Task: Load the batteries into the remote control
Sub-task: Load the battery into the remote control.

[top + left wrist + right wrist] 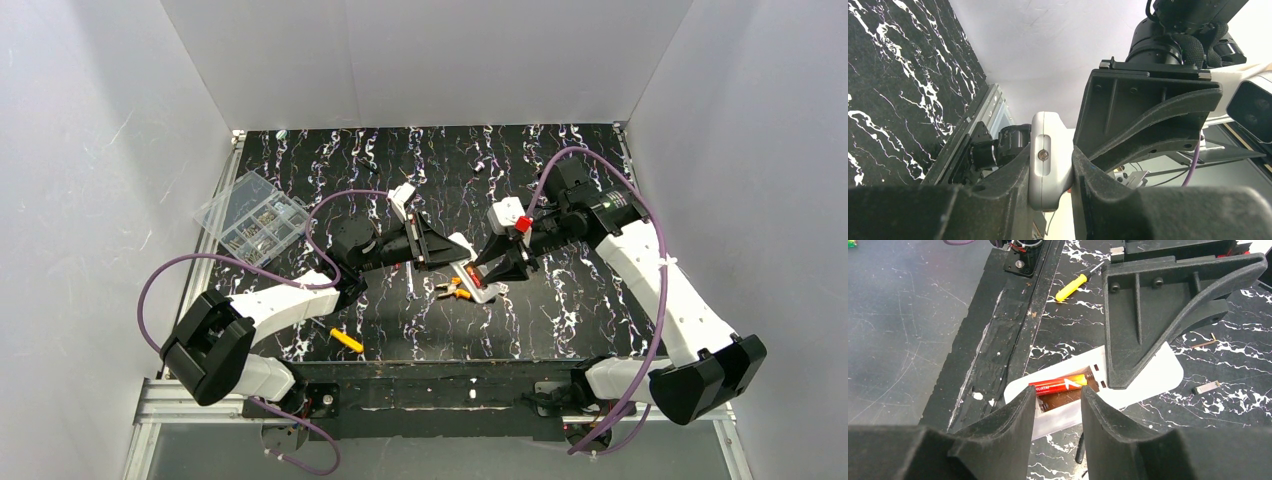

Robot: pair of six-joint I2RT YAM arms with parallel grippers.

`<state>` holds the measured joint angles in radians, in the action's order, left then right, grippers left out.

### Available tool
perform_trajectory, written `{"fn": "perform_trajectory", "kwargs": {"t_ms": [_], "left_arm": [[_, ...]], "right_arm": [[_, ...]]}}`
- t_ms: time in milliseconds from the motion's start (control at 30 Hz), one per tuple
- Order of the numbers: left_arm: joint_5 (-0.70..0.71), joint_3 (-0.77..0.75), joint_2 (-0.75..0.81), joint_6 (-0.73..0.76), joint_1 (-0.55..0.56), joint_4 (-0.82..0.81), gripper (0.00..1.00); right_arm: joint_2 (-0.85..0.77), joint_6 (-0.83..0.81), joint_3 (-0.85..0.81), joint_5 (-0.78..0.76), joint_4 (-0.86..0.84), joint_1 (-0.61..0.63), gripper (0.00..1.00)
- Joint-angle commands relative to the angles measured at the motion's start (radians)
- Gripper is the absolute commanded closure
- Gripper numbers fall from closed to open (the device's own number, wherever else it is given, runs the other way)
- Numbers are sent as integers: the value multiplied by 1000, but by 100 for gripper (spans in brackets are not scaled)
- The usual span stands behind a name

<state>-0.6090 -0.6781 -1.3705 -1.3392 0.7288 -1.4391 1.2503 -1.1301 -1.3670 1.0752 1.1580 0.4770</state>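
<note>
The white remote control (1158, 375) is held up above the black marbled table, its battery recess open. One red-orange battery (1058, 385) lies in the far slot of the recess. The near slot shows bare brown plastic and a spring. I cannot see a second battery. My left gripper (1050, 170) is shut on one end of the remote (1045, 140), and one of its fingers (1148, 315) shows in the right wrist view. My right gripper (1058, 405) is open and empty, just above the near edge of the recess. In the top view the two grippers (450, 250) (495, 270) meet over the remote (482, 290).
A yellow-handled screwdriver (347, 340) lies near the table's front edge, left of centre. Yellow-and-black pliers (450, 290) lie just left of the remote. A clear compartment box (253, 220) sits at the far left. A small hex key (1204, 343) and a small metal piece (1206, 387) lie beside the remote.
</note>
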Motion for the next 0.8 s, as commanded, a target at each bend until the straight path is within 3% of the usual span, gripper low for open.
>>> {"fn": "perform_trajectory", "kwargs": {"t_ms": [0, 767], "left_arm": [[-38, -23, 30, -2, 4, -102, 100], [-41, -34, 10, -10, 6, -101, 100]], "right_arm": [[-8, -15, -31, 38, 23, -6, 55], [-23, -48, -11, 85, 65, -5, 55]]}}
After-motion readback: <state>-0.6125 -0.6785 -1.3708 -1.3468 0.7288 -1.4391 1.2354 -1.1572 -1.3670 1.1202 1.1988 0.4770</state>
